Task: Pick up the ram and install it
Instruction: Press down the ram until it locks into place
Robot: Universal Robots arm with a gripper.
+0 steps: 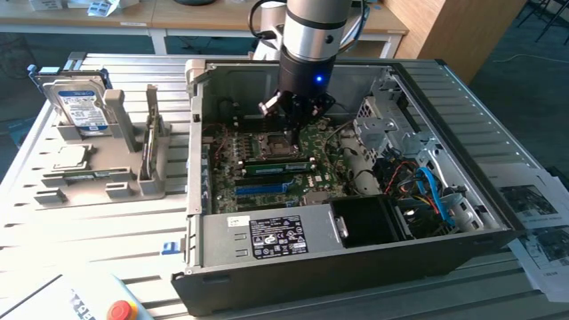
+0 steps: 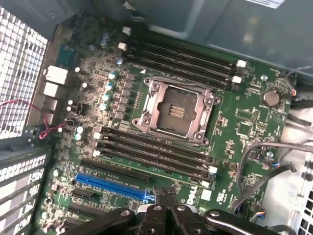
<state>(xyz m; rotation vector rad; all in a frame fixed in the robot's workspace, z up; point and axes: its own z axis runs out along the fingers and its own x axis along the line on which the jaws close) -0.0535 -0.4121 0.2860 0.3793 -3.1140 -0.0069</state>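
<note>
Now, fingers (image 2: 156, 218): pressed together, empty, over CPU socket (image 1: 277, 141).
Ram (image 1: 280, 165): apparently upright in a slot, 6 o'clock of socket.
Risk: half-seated stick; uneven pressing could flex motherboard (image 1: 322, 177).

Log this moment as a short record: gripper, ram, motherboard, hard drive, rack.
gripper: inside the open PC case, above the motherboard, shut, holding nothing visible
motherboard: green, CPU socket empty; one of the black memory slots holds a stick
ram: one green stick stands in a slot on the board below the gripper in the exterior view
hard drive: upright in the grey rack, at the exterior view's left, outside the case
</note>
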